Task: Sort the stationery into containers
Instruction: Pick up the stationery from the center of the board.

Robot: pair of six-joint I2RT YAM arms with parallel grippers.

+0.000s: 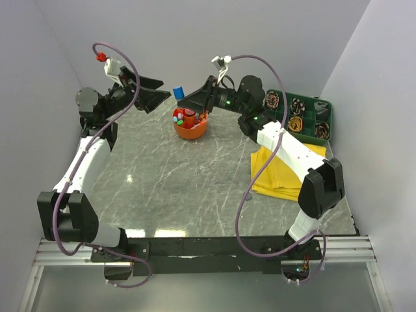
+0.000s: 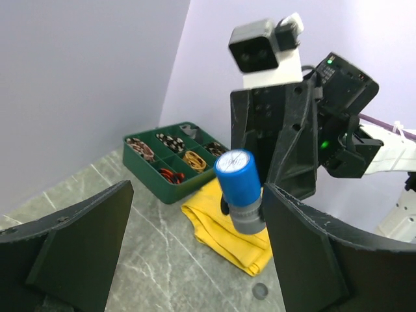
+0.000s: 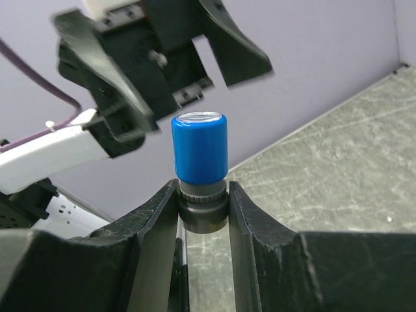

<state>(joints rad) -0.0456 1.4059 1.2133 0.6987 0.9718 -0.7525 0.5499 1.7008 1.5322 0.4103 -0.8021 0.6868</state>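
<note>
Aloft, right pincer (image 3: 203, 190) pinching blue-capped cylinder (image 3: 200, 148) by its grey base, left pincer (image 2: 197, 195) spread wide

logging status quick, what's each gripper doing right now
Left gripper: open, holding nothing.
Right gripper: closed on the blue-capped cylinder, gripped low on its grey part.

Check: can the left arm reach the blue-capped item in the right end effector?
Probably yes: the left end effector is open facing the blue-capped item, cap exposed above the right end effector.
</note>
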